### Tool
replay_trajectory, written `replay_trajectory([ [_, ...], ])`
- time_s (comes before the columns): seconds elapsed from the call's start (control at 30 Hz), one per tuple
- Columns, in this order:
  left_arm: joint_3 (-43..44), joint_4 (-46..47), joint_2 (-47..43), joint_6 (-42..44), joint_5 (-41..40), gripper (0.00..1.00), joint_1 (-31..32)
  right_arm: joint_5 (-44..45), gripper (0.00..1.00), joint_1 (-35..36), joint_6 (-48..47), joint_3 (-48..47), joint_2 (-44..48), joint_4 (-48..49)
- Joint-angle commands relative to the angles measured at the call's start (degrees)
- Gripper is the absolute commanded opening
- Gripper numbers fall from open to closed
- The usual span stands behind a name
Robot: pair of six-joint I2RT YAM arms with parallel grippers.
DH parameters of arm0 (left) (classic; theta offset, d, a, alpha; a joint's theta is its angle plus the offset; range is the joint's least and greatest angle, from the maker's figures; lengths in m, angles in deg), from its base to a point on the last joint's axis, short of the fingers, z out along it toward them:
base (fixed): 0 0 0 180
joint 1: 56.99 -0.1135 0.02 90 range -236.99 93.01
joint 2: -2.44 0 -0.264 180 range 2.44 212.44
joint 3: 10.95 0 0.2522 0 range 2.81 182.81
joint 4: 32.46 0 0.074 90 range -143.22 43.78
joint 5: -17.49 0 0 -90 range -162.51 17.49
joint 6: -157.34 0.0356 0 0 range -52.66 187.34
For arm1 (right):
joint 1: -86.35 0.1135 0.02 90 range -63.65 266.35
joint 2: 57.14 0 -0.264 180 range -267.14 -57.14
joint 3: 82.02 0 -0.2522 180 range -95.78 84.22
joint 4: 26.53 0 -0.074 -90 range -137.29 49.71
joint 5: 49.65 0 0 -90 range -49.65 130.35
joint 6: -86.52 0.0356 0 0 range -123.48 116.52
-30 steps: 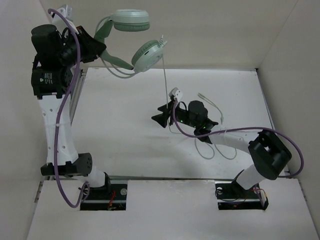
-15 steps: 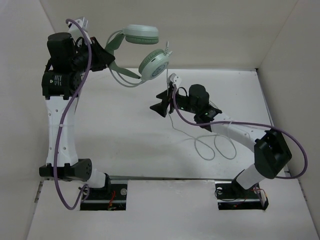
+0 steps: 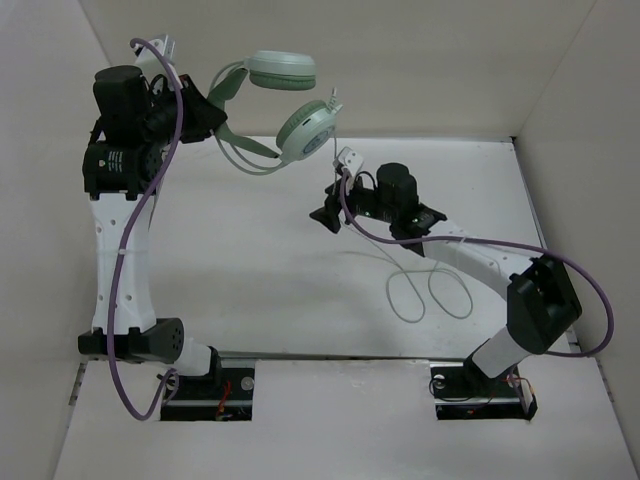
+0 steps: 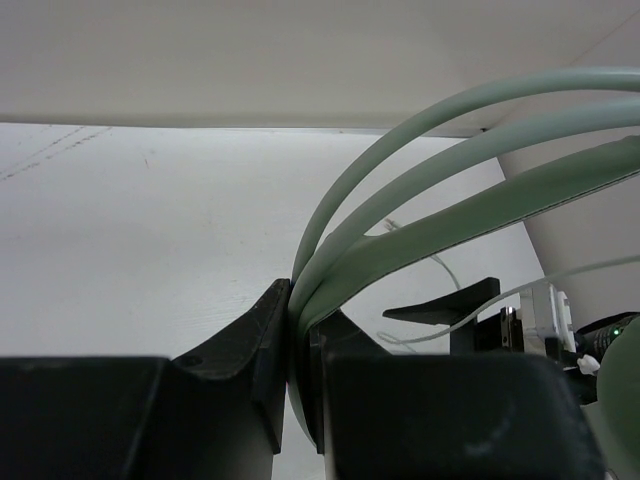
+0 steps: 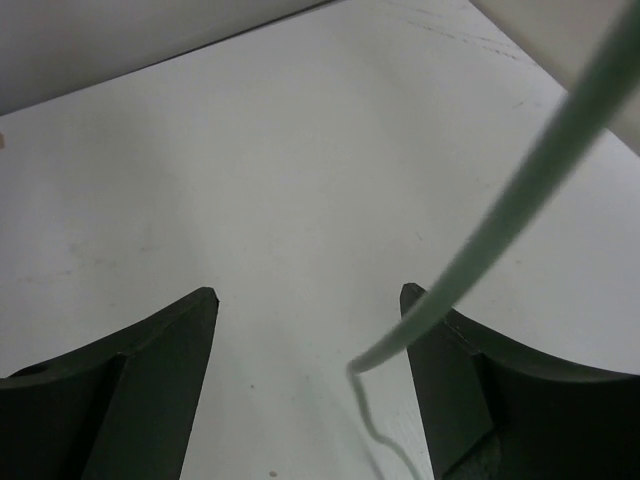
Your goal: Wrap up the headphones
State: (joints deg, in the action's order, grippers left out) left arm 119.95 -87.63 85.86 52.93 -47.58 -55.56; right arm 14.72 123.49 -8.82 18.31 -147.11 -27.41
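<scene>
The left arm stood tall from its base and reached toward the far left corner. The left gripper (image 3: 203,108) was pinched tight on the headband (image 3: 228,82) of the headphones (image 3: 283,68), holding them in the air over the far edge of the table (image 3: 240,270). The right arm stretched low and leftward across the table's middle, and the right gripper (image 3: 325,213) had its fingers spread with nothing clamped between them. The headphones were pale mint green, with two round ear cups (image 3: 303,133) hanging one above the other to the right of the left gripper. Their thin pale cable (image 3: 420,292) dropped from the lower cup past the right gripper and lay in loose loops on the table beside that arm. Only the left wrist view showed the green bands squeezed into the narrow slit between the closed fingers. Only the right wrist view showed the cable running just beside the inner edge of one spread finger, though I could not tell whether the two touched.
</scene>
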Motion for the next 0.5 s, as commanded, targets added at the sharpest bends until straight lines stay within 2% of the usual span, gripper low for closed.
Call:
replay_trajectory([
  [0.0, 3.4, 4.7, -3.1, -2.7, 1.4, 0.00, -0.1, 5.2, 0.81, 0.2, -0.5, 0.5, 0.9, 6.6],
  [0.17, 5.7, 4.2, -2.6, -3.2, 1.6, 0.00, 0.1, 14.7, 0.87, -0.2, -0.8, 1.8, 0.2, 14.9],
  [0.33, 8.3, 4.6, -1.9, -4.8, 2.0, 0.00, -1.2, 12.4, 0.82, -0.7, 1.6, 4.2, -0.7, 18.0],
  [0.47, 10.8, 5.4, -0.5, -7.4, 2.8, 0.00, -3.5, 10.9, 0.78, 1.7, 3.1, 9.5, 0.3, 22.3],
])
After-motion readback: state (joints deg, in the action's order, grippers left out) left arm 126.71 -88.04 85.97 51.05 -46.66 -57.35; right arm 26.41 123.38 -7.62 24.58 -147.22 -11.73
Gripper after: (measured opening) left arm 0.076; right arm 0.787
